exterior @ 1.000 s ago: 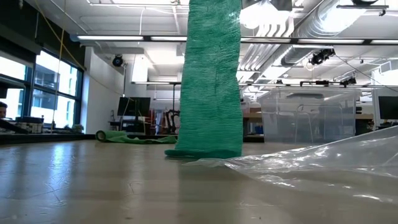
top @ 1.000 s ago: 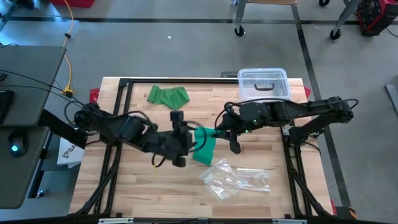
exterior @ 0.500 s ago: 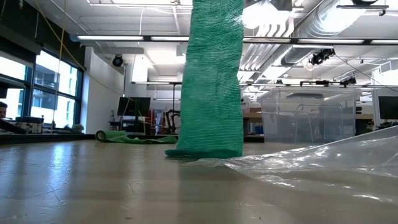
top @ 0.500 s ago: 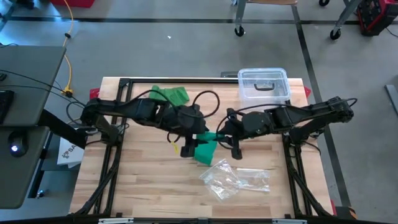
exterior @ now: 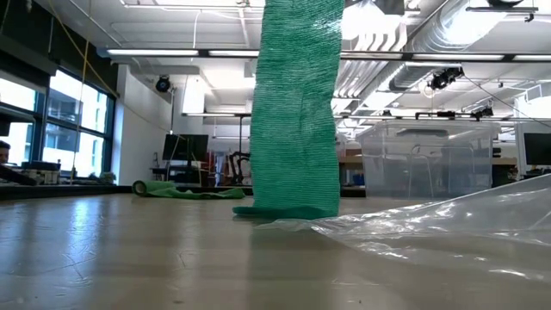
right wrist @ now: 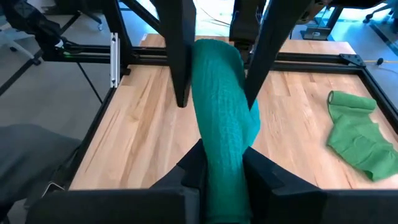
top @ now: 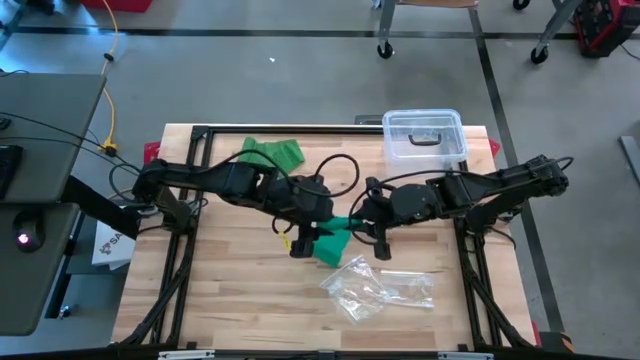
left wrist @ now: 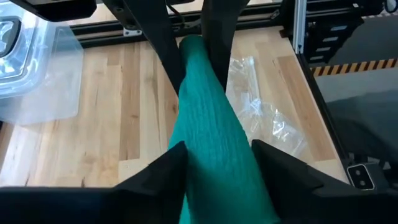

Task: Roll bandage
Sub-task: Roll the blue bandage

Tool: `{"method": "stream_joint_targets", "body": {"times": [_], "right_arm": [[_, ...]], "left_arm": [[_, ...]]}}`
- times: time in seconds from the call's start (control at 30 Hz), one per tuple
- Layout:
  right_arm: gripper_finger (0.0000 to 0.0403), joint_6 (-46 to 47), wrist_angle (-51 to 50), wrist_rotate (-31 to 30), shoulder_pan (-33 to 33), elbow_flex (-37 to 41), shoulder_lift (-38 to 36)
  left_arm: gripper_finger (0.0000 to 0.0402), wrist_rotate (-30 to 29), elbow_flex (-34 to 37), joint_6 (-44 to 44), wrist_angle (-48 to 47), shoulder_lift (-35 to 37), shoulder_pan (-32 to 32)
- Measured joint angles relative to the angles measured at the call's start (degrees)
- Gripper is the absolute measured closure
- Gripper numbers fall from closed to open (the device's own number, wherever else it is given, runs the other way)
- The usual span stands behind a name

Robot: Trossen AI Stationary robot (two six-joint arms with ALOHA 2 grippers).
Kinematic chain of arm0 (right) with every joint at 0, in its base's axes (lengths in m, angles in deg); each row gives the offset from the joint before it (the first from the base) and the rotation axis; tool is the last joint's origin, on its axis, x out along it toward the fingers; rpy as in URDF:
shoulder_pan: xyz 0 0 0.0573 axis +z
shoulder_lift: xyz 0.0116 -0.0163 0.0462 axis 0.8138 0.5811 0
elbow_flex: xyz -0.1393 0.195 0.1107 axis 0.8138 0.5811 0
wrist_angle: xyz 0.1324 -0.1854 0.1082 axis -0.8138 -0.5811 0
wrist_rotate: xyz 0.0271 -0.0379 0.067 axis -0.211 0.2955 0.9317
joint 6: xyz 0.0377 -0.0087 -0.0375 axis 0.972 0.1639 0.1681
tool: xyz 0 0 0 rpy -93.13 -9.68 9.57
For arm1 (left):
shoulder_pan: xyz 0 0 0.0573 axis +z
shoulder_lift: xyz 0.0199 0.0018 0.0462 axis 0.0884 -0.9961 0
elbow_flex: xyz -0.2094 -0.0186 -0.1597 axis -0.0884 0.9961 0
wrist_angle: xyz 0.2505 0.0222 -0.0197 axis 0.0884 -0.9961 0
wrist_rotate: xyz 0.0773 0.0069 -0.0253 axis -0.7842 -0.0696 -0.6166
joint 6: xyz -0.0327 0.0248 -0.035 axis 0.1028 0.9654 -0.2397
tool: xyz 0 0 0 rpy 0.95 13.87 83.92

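We see teal-green bandage (top: 332, 236), fine mesh weave, ribbed look in left wrist view. Second bandage (top: 271, 153) lighter grass green, crumpled. Desk (top: 230, 290) pale wood planks, light and tan strips alternating, black frame round edge. Our arms black; left fingers (left wrist: 163, 177) and right fingers (right wrist: 263, 171) dark. Plastic bag (top: 378, 290) clear, glossy. Plastic box (top: 424, 135) clear, dark handle on lid. Floor (top: 300, 85) grey, dark lines. Yellow cable (top: 111, 80) beside desk. Yellow-black hazard stripe (left wrist: 348, 66) in left wrist view.
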Motion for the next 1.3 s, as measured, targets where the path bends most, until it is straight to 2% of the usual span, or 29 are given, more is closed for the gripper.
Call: {"method": "stream_joint_targets", "body": {"times": [0.13, 0.23, 0.5, 0.6, 0.8, 1.0, 1.13, 1.3], "right_arm": [[0.0349, -0.8, 0.2, 0.3, 0.1, 0.0, 0.0], [0.0332, -1.0, 0.0, 0.4, 0.1, 0.0, 0.0], [0.0213, -3.5, -0.1, 0.6, 0.1, 0.0, -0.6], [0.018, -3.8, -1.7, 0.4, 0.5, 0.0, -2.3], [0.017, -5.6, -5.7, -5.5, 2.0, 0.0, -6.2], [0.0171, -10.7, -8.5, -9.4, 5.6, 0.5, -8.5], [0.0171, -12.8, -0.4, -9.3, 7.0, 5.7, -9.1], [0.0171, -14.3, 22.8, -8.0, 6.6, 15.7, -8.6]], "left_arm": [[0.0289, 1.2, 0.0, 0.0, -0.2, 0.2, 0.0], [0.031, 1.3, 0.0, 0.0, -1.0, 0.2, 0.1], [0.0318, 1.7, 0.0, 0.0, -2.4, 0.2, 0.0], [0.0317, 1.6, 0.0, 0.0, -2.5, 0.2, 0.0], [0.0316, 1.0, -1.0, 1.4, -2.5, 0.2, -0.3], [0.0316, -3.0, -4.6, 3.5, -2.3, 1.1, -2.1], [0.0316, -7.3, -6.6, 3.7, -2.1, 2.7, -3.8], [0.0316, -11.6, -7.0, 3.8, -2.0, 4.4, -5.7]]}}
